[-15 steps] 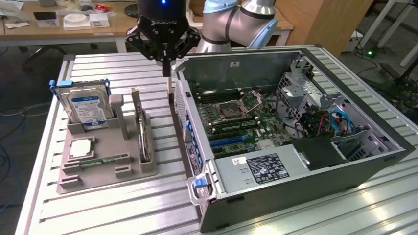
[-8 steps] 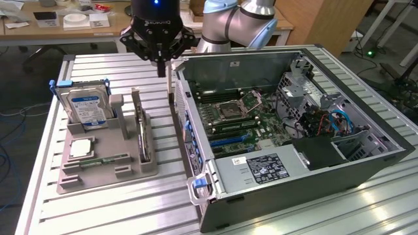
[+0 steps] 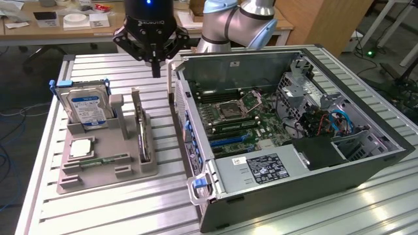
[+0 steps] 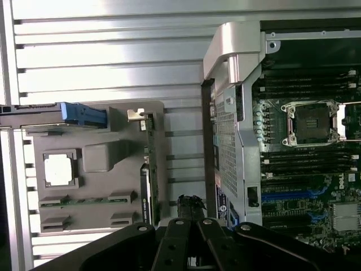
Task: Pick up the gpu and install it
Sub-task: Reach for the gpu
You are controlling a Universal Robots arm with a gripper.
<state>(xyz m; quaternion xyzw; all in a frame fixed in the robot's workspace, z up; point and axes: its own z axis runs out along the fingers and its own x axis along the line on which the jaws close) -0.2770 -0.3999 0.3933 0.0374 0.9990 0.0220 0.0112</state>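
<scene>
A grey holder is set on a slatted metal table, and everything here is placed from it. The gpu is stood on its long edge in a slot along the holder's side nearest the open computer case, so its upper edge is left free for gripping. A hard drive is propped upright at the holder's far end. A processor chip is laid flat in a recess of the holder, and a memory stick is stood on its long edge between slotted supports. The gripper is hung above the gap between the holder and the case. Its jaws are pressed together and nothing is held. The case is laid on its side beside the holder with its motherboard exposed, seemingly so a card can be lowered in from above.
</scene>
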